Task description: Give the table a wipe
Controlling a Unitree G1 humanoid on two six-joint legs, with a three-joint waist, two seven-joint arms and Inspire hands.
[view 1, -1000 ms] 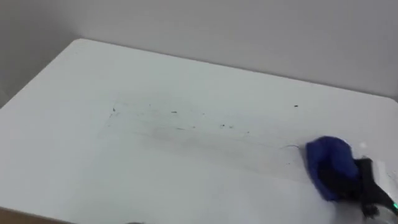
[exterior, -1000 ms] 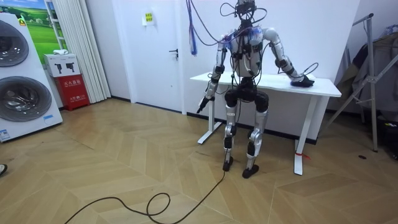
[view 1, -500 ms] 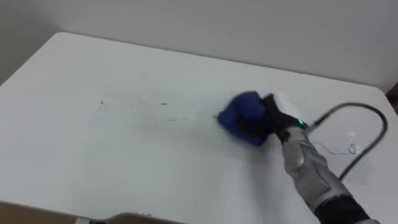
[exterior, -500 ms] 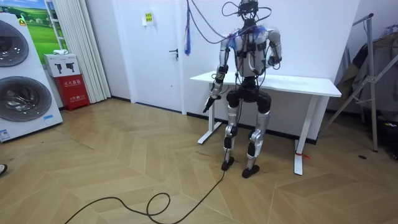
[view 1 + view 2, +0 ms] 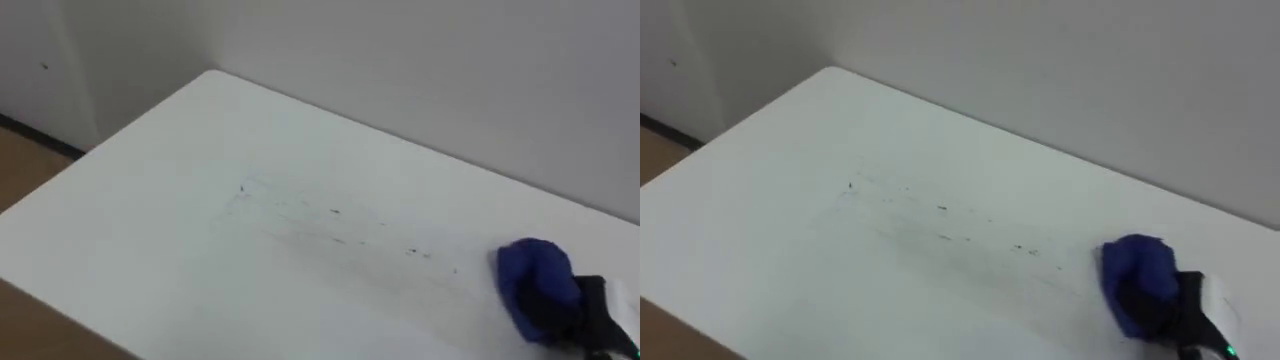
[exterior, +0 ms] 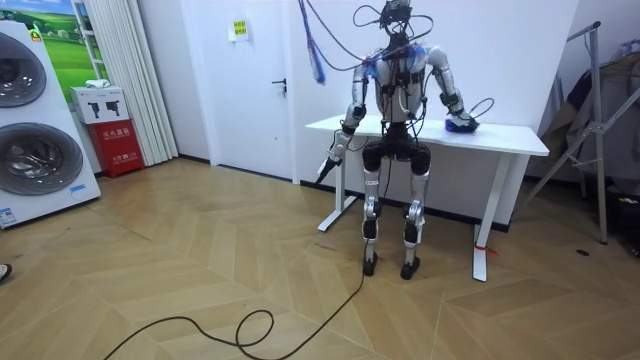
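While clasped in the right hand [image 5: 590, 310], sits bunched on the desk's [image 5: 150, 170] right half: blue cloth [image 5: 530, 275], long axis slanting from far edge toward near right corner. Faint dark marks [image 5: 335, 225] mid-desk. Left hand [image 6: 325, 168] hanging beside the left edge.

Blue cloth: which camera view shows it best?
The right eye view: the blue cloth lies whole on the white table, with the right hand against it. The left eye view shows it nearer the picture's edge; the room view, a small blue spot.
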